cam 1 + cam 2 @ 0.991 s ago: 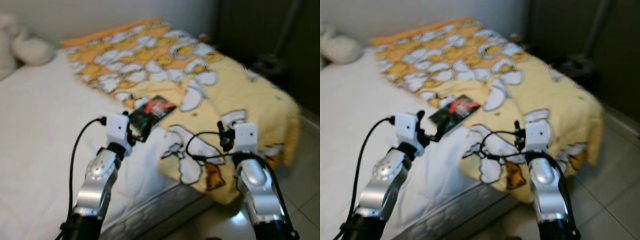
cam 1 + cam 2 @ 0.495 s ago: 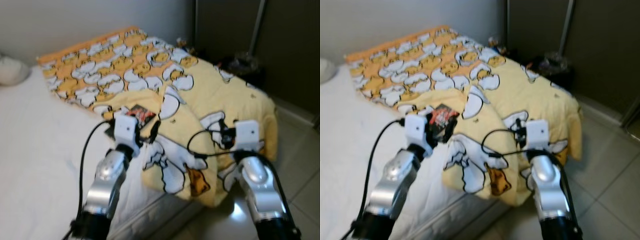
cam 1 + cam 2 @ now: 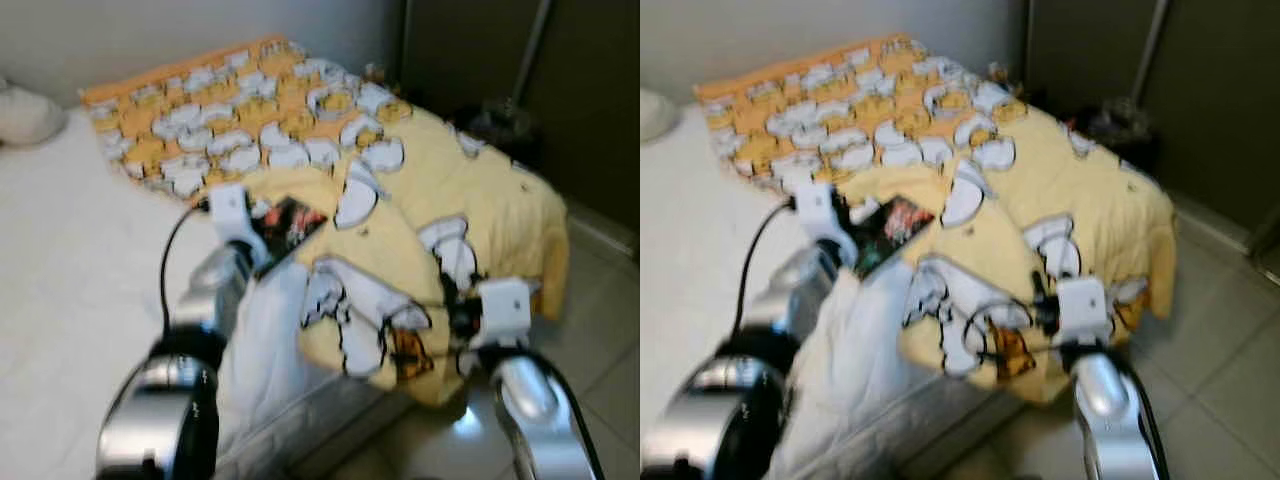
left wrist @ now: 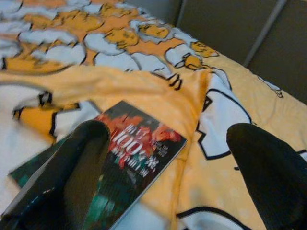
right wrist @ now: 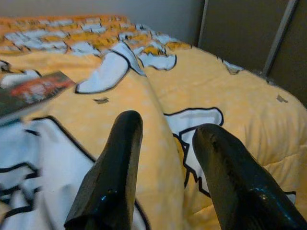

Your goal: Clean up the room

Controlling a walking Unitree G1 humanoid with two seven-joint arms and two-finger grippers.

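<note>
Since the earlier frames your left arm has reached fwd: the left gripper [image 4: 163,158] now sits right over the book [image 4: 124,158], where before it hung short of it, nearer the mattress edge. The camera has swung too, so the bed's shift across the head views is mostly your own motion, not the things moving. The book, dark cover w/ red art, lies flat on the bed where the white sheet [image 3: 70,230] meets the folded-back edge of the yellow duck-print blanket [image 3: 470,190]; the far corner looks tucked against the fold, maybe slightly under it, can't tell for sure. In the left wrist view the fingers [image 4: 81,158] are spread wide, one over the book's near end, the other out above the blanket, nothing pinched yet. The right gripper [image 5: 163,158] hovers over the blanket near the bed's corner, its fingers apart w/ a clear gap and holding nothing. What this means: approach looks about done, the grab itself not yet. Next, I'd judge, you need to drop lower and close across the book's edge; a thin flat book on soft bedding may slide or drag blanket fabric in w/ it. Head views are blurred, so lean on the wrist cam for alignment.
</note>
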